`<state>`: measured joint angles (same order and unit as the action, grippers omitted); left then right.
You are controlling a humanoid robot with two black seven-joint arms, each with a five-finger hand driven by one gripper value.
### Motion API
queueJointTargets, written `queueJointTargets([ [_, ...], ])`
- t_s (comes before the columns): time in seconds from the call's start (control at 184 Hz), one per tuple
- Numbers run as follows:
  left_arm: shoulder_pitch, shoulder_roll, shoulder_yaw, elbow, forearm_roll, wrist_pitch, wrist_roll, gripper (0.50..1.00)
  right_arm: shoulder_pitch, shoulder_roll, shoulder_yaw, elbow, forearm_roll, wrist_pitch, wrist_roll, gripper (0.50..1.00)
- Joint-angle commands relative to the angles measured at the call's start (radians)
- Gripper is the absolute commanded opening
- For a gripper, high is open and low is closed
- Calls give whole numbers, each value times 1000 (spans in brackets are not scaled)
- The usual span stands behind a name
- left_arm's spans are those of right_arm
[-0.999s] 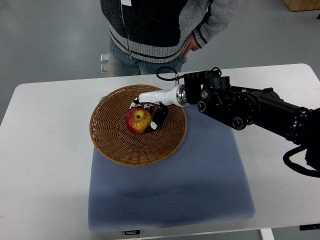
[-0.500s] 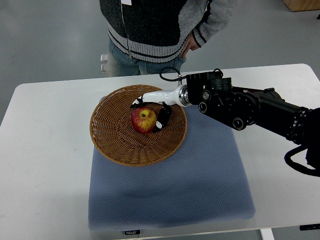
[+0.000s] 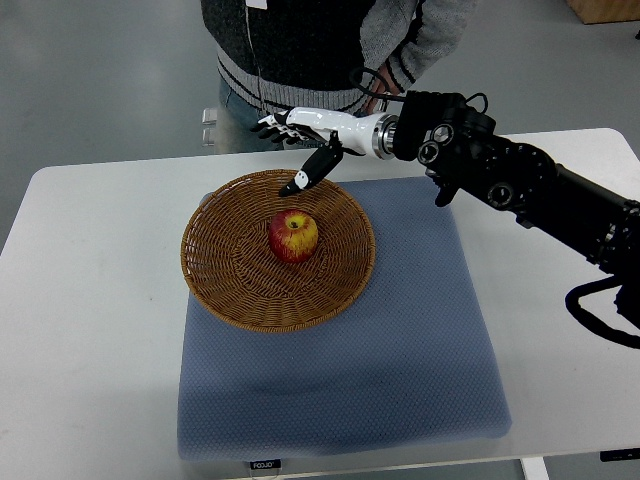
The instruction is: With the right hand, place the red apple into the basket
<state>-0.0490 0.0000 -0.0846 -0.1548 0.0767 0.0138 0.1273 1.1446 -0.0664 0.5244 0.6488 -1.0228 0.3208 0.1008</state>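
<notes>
The red apple with a yellow patch (image 3: pixel 293 236) lies alone inside the round woven wicker basket (image 3: pixel 225 285), a little beyond its middle, with the stem side up. The basket stands on the far left part of a blue-grey padded mat (image 3: pixel 400 350), which covers the middle of the white table (image 3: pixel 90 330). The right hand (image 3: pixel 308 135), white with dark fingertips, is above the far rim of the basket and apart from the apple; its fingers are spread and hold nothing, and the thumb (image 3: pixel 312 170) points down toward the basket. Its black arm (image 3: pixel 520 185) comes in from the right edge. Behind the table stands a person in a grey knitted jacket (image 3: pixel 300 50).
</notes>
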Motion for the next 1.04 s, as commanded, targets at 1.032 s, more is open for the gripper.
queueJointTargets([
  [1.032,-2,0,2,-3,0,0,-2,1000,-250,-197,85,-9,872,-440,-26,917],
])
